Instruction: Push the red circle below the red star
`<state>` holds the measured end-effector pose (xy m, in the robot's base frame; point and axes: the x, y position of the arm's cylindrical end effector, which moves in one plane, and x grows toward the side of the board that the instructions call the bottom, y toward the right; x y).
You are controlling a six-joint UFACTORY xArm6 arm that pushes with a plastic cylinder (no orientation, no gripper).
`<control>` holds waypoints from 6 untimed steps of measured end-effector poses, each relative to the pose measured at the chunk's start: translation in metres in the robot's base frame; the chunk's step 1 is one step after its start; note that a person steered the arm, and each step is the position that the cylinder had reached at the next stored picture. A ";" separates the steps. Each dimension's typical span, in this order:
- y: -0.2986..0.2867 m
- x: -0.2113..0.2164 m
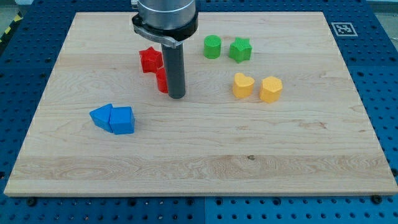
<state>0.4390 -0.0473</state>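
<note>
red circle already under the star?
Yes: the red circle sits just below the red star, half hidden behind my tip.

Single camera view: elevated, looking obliquely down across the wooden board (205, 155) from its near long edge toward the far edge. Medium range; all four board corners in frame, blue perforated bench (379, 74) bordering left, right and bottom.

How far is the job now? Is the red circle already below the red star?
Mostly done: the red circle sits just under the red star, slightly toward the view's right, touching or nearly so. In hand: my tip stands against the circle's right side, partly hiding it. Left: perhaps a small nudge toward the view's left to centre it under the star.
</note>
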 end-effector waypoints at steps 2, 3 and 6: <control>-0.013 -0.006; -0.024 -0.013; 0.019 0.035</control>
